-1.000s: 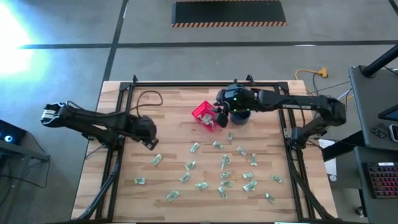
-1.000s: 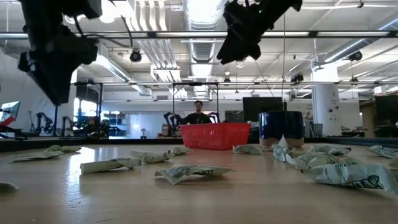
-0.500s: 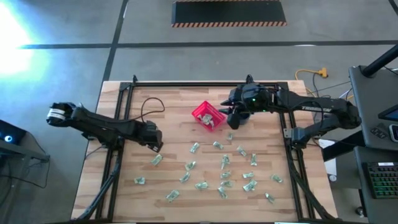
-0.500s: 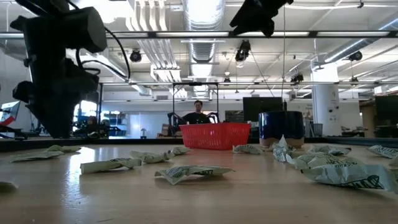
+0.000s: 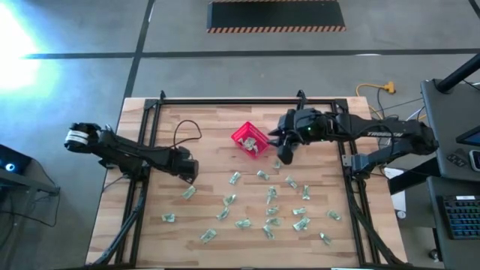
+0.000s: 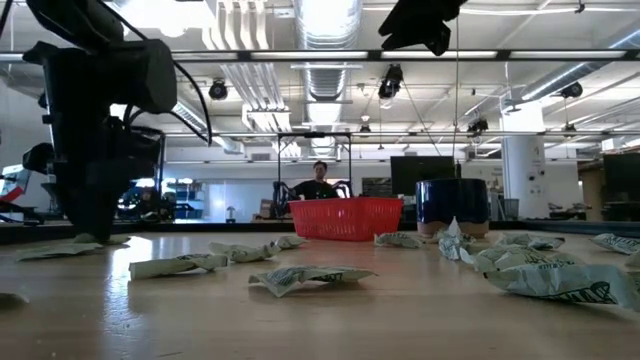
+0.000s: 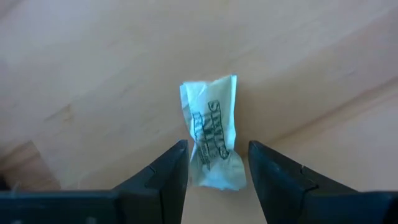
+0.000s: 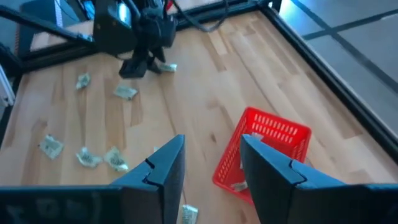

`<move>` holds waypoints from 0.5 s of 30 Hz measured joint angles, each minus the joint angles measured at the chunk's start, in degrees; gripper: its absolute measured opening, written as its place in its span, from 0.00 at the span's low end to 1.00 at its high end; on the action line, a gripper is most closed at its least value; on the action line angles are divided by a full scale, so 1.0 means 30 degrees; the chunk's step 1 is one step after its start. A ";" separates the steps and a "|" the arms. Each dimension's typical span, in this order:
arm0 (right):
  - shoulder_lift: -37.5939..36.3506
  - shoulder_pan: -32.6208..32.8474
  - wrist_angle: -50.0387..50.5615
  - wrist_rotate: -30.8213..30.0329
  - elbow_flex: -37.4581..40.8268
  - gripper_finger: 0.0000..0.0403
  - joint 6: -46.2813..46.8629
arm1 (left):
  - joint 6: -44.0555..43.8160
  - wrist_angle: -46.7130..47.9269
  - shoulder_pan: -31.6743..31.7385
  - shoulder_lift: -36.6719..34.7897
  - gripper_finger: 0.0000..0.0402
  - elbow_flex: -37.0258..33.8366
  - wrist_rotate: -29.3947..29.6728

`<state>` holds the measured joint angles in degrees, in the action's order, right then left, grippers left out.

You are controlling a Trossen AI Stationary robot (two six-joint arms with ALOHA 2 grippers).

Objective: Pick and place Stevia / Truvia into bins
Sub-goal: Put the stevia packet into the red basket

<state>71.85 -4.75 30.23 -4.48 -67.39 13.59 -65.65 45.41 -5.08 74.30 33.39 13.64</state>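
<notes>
Left end effector (image 7: 217,167) has dropped over packet (image 7: 212,138), fingers spread astride it. Lower straight, pinch mid-packet. Right end effector (image 8: 210,167) spread, empty, near basket (image 8: 263,154).

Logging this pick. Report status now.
Left gripper open, low over a sachet on the table. Right gripper open, empty, beside the basket. Many sachets loose. Nothing blocking.

You can make out dark lettering running lengthwise down the crumpled pale sachet (image 7: 211,132) lying on the wooden table (image 7: 93,68) in the left wrist view, and it is too creased to read as a sure word.
</notes>
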 joint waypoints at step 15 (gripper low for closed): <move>0.0105 0.0473 0.0002 0.0016 0.0420 0.36 0.1268 | 0.0043 -0.1844 0.0328 0.0250 0.37 -0.1579 0.0615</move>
<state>72.16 -3.33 30.24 -4.43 -66.13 17.40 -65.52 39.87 -4.10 75.05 28.65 15.48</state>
